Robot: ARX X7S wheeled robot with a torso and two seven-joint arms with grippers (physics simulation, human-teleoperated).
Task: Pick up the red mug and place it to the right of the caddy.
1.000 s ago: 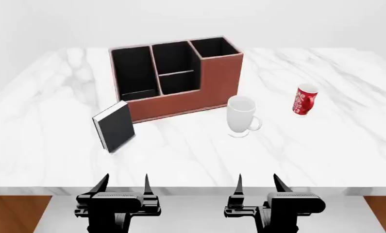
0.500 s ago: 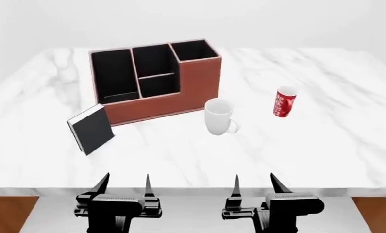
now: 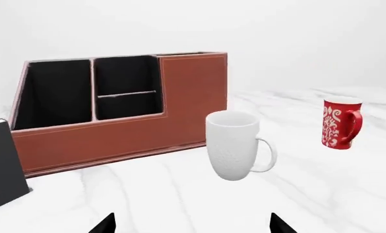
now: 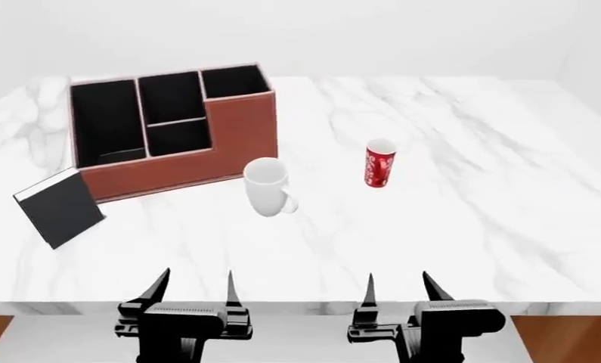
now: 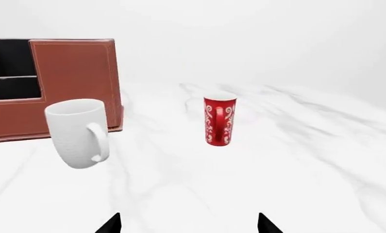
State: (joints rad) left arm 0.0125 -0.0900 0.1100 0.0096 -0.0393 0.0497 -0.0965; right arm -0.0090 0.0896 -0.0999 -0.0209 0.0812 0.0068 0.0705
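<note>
Upright, the red mug (image 4: 380, 163) points its handle toward the robot; both grippers gape, holding nothing.

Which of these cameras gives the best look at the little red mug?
The right wrist view: the red mug stands upright near the picture's middle, its white pattern and handle plain. The left wrist view shows it near the edge, handle visible. The head view shows it small, from above.
</note>
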